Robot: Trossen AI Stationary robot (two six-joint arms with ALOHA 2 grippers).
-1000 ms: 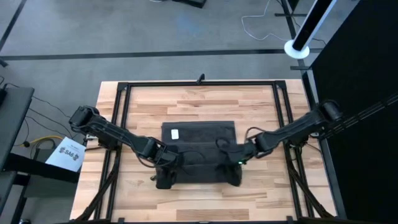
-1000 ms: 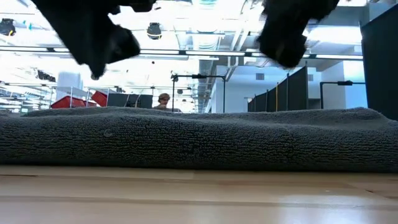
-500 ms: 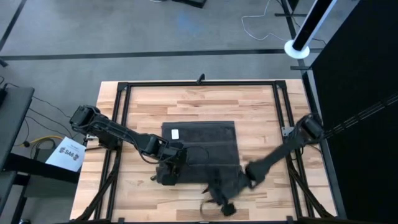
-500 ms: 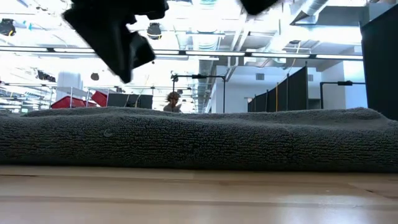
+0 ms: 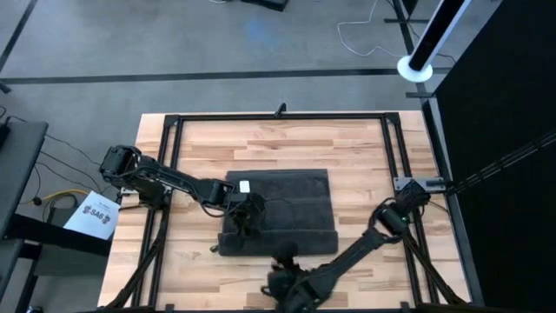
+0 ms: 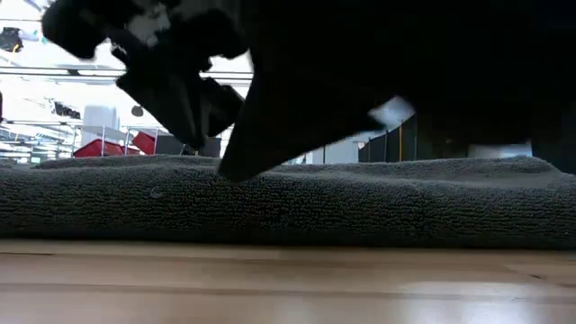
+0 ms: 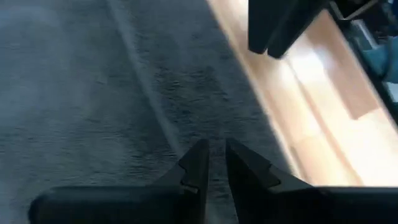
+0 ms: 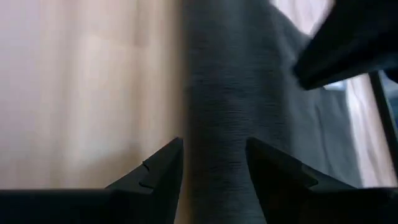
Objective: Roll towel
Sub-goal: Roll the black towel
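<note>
Left gripper (image 5: 244, 216): fingers nearly closed, a narrow gap between them, holding nothing; poised over the towel's (image 5: 282, 209) left part.
Right gripper (image 8: 211, 165): fingers spread apart, empty; low beside the towel's near rolled edge.
Towel: dark grey, partly rolled, white label (image 5: 244, 186) at its far left corner, mid-table (image 5: 365, 148).

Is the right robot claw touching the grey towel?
Apart. The right wrist view shows the right gripper open, with the towel's rolled edge lying ahead of the fingertips, not between them.
</note>
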